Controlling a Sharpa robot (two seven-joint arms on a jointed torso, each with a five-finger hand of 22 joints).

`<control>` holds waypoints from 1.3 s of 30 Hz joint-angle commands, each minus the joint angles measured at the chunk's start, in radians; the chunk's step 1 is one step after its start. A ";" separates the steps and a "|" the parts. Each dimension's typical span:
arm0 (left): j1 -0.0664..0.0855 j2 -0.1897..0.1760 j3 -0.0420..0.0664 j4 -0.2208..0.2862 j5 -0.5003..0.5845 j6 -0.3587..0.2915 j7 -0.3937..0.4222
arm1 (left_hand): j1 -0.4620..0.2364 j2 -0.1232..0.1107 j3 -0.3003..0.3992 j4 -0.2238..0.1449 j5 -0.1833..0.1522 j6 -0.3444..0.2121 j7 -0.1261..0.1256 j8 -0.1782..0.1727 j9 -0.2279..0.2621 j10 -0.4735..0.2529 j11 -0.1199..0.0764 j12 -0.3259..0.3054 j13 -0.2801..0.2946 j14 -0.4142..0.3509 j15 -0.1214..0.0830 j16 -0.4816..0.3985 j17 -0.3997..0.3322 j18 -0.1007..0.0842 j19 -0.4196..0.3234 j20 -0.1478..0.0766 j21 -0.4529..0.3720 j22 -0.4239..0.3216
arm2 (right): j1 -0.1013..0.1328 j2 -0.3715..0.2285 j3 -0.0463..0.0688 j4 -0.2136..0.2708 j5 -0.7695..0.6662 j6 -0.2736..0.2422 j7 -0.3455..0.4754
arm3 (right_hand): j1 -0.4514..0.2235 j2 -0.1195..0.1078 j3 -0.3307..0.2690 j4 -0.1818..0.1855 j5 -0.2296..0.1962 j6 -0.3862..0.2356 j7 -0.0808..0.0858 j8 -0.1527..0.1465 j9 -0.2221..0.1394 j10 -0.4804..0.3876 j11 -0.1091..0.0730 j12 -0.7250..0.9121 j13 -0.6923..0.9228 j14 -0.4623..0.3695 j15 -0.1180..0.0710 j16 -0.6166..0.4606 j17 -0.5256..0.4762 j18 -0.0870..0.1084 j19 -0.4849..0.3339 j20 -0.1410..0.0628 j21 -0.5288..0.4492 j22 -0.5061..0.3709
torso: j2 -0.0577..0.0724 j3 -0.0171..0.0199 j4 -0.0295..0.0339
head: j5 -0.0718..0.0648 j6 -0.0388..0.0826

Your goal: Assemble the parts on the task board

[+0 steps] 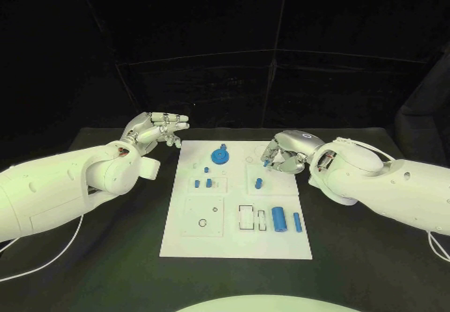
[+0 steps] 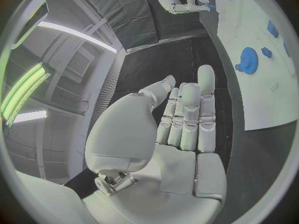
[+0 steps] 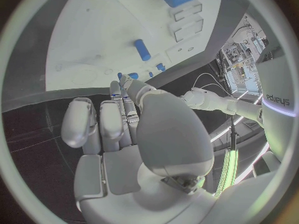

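The white task board (image 1: pixel 235 240) lies in the middle of the black table. On it are a blue gear (image 1: pixel 220 156), small blue pegs (image 1: pixel 207 171), a thick blue cylinder (image 1: pixel 280 218) and a thin blue pin (image 1: pixel 297 222). My right hand (image 1: pixel 284 153) hovers over the board's far right part and pinches a small blue part (image 1: pixel 267 165) at its fingertips; the same part (image 2: pixel 210 6) shows in the left wrist view. My left hand (image 1: pixel 155 132) is raised beside the board's far left corner, fingers apart, holding nothing. The gear (image 2: pixel 249 60) lies to the right of my left hand's fingers (image 2: pixel 187 114).
Rectangular recesses (image 1: pixel 246 218) sit at the board's near right and a square plate with a ring (image 1: pixel 203 216) at its near left. Black table surface (image 1: pixel 356 260) surrounds the board. A dark curtain (image 1: pixel 244 65) hangs behind the table.
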 commanded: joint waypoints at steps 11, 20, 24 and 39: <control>0.002 0.011 0.001 0.001 0.005 0.014 0.003 | 0.013 -0.001 -0.002 -0.004 -0.001 -0.006 0.001 0.000 -0.001 -0.007 -0.002 0.004 0.002 -0.008 0.003 -0.005 -0.003 0.013 -0.008 -0.002 -0.005 -0.002 | -0.001 0.102 0.004 0.087 0.016 -0.037 0.047 | -0.013 -0.004 0.017 -0.004 0.003 0.005 0.002 -0.002 0.000 0.004 0.003 -0.008 -0.002 0.029 -0.005 0.007 0.001 -0.008 0.008 0.000 0.005 0.001 | 0.001 -0.0007 0.0019 | 0.030 -0.014; 0.002 0.017 0.001 0.003 0.005 0.015 0.005 | 0.014 -0.001 -0.003 -0.005 -0.001 -0.006 0.001 0.000 -0.001 -0.008 -0.002 0.004 0.002 -0.009 0.003 -0.006 -0.006 0.012 -0.008 -0.002 -0.005 -0.002 | -0.047 0.194 -0.007 0.040 -0.059 0.001 0.059 | -0.015 -0.005 0.020 -0.005 0.005 0.004 0.003 -0.002 0.000 0.002 0.004 -0.010 -0.002 0.029 -0.005 0.009 0.002 -0.008 0.008 0.000 0.005 0.001 | 0.001 -0.0007 0.0032 | 0.048 -0.026; 0.002 0.018 0.001 0.003 0.005 0.015 0.006 | 0.014 -0.001 -0.003 -0.005 -0.001 -0.006 0.001 0.000 -0.001 -0.008 -0.002 0.004 0.002 -0.009 0.003 -0.006 -0.006 0.012 -0.008 -0.002 -0.005 -0.002 | -0.066 0.225 -0.025 0.012 -0.081 0.024 0.062 | -0.016 -0.006 0.021 -0.006 0.006 0.003 0.003 -0.003 0.000 0.002 0.004 -0.010 -0.002 0.029 -0.004 0.008 0.001 -0.008 0.007 0.000 0.005 0.001 | 0.001 0.0006 0.0010 | 0.055 -0.030; 0.002 0.021 0.001 0.004 0.005 0.018 0.006 | 0.014 0.000 -0.003 -0.005 -0.001 -0.007 0.001 0.000 -0.001 -0.008 -0.001 0.005 0.002 -0.010 0.003 -0.006 -0.006 0.012 -0.008 -0.002 -0.006 -0.002 | -0.108 0.278 -0.039 -0.033 -0.118 0.066 0.067 | -0.018 -0.007 0.023 -0.007 0.007 0.001 0.004 -0.003 0.000 0.000 0.005 -0.012 -0.002 0.029 -0.004 0.009 0.002 -0.008 0.007 0.000 0.005 0.001 | 0.001 -0.0005 0.0018 | 0.073 -0.043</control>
